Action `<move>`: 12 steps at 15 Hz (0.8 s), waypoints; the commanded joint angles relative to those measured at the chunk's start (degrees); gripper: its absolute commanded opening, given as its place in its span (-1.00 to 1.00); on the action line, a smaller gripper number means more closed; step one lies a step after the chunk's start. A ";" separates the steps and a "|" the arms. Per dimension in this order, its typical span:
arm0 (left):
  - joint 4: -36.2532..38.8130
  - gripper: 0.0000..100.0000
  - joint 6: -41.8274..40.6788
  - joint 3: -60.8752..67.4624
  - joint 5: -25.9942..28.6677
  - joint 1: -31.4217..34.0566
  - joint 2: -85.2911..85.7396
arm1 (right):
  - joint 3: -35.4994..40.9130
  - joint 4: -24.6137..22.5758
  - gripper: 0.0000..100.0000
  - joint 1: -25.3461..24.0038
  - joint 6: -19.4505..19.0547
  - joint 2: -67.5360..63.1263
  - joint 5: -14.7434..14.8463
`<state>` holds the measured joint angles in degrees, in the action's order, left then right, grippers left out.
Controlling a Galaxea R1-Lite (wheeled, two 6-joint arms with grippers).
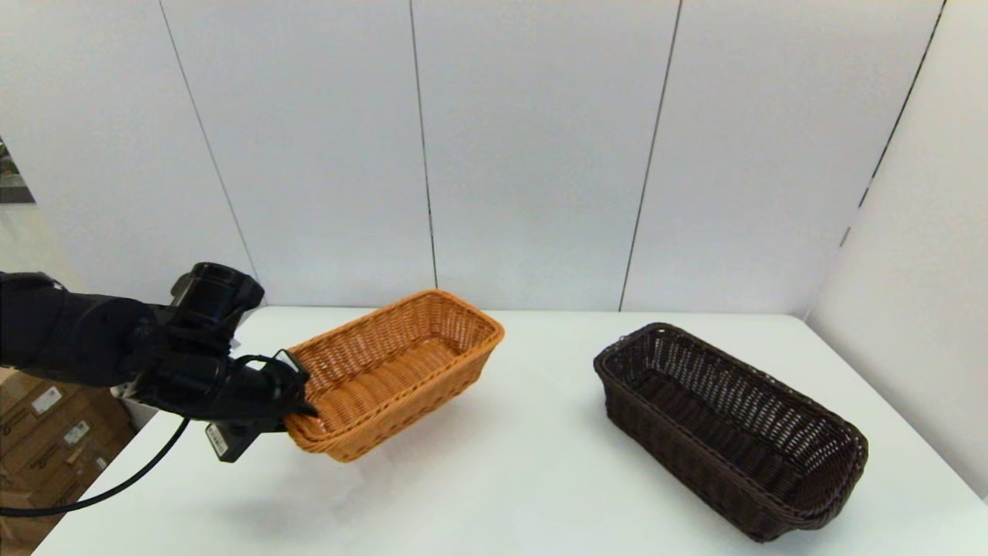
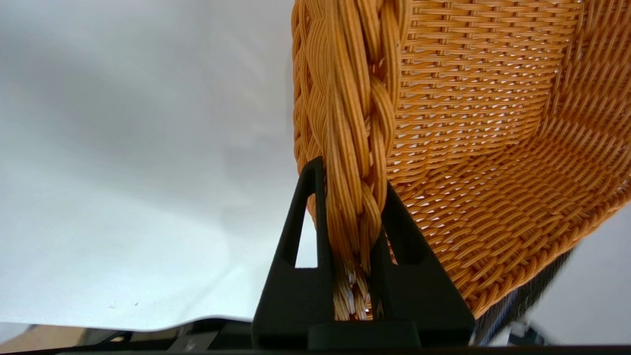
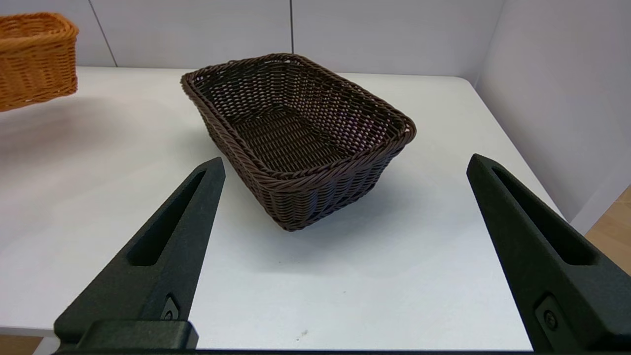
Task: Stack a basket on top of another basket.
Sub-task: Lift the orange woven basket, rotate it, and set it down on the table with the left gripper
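Clamped on the braided rim of the orange basket (image 1: 395, 369), the fingers (image 2: 394, 256) of our left gripper (image 1: 297, 405) hold its near short end, one finger outside the wall and one inside. We have the orange basket up off the tabletop (image 1: 509, 479) on the left side; it hangs tilted, with a soft shadow on the white surface beneath it and its far end pointing away toward the back wall. The dark brown basket (image 1: 725, 432) sits flat on the right side of the tabletop, well apart from the orange one and lying at a slant. Our right gripper (image 3: 345, 256) waits near the front edge, aimed at the dark basket, its fingers spread wide with nothing between them.

We judge that we are in the carrying step: one basket is lifted, the stacking itself is not yet done. As things lie, it is the orange basket that is travelling, so it would go onto the dark one. Our next move calls for swinging it right until it is over the dark basket, turning it to match that slanted long axis, levelling it, and lowering before we let go of the rim.
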<state>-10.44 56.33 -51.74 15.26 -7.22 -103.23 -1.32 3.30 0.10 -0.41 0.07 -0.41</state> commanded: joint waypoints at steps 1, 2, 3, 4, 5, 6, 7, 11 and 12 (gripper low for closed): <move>-0.20 -1.00 -6.94 0.94 3.37 0.01 1.72 | 0.00 0.04 1.00 -0.01 -0.02 -0.07 -0.02; -0.38 -1.00 -10.37 0.94 4.78 0.10 1.45 | 0.00 0.04 1.00 -0.01 -0.02 -0.07 -0.02; -0.46 -1.00 -13.62 0.85 5.39 0.01 1.19 | 0.00 0.04 1.00 -0.01 -0.02 -0.07 -0.02; -0.55 -1.00 -16.25 0.67 6.18 -0.08 0.84 | 0.00 0.04 1.00 -0.01 -0.02 -0.07 -0.02; -0.81 -1.00 -19.24 0.41 8.03 -0.17 0.75 | 0.00 0.04 1.00 -0.01 -0.02 -0.07 -0.02; -1.96 -1.00 -22.41 0.06 9.87 -0.34 0.57 | 0.00 0.04 1.00 -0.01 -0.02 -0.07 -0.02; -4.15 -1.00 -25.57 -0.82 11.98 -0.78 0.49 | 0.00 0.04 1.00 -0.01 -0.02 -0.07 -0.02; -6.53 -1.00 -27.77 -3.72 16.47 -2.89 -2.06 | 0.00 0.04 1.00 -0.01 -0.02 -0.07 -0.02; -6.53 -1.00 -29.35 -4.34 16.47 -3.42 -3.21 | 0.00 0.04 1.00 -0.01 -0.02 -0.07 -0.02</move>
<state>-16.88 28.22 -55.06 31.44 -9.58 -104.16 -1.32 3.30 0.07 -0.40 0.07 -0.41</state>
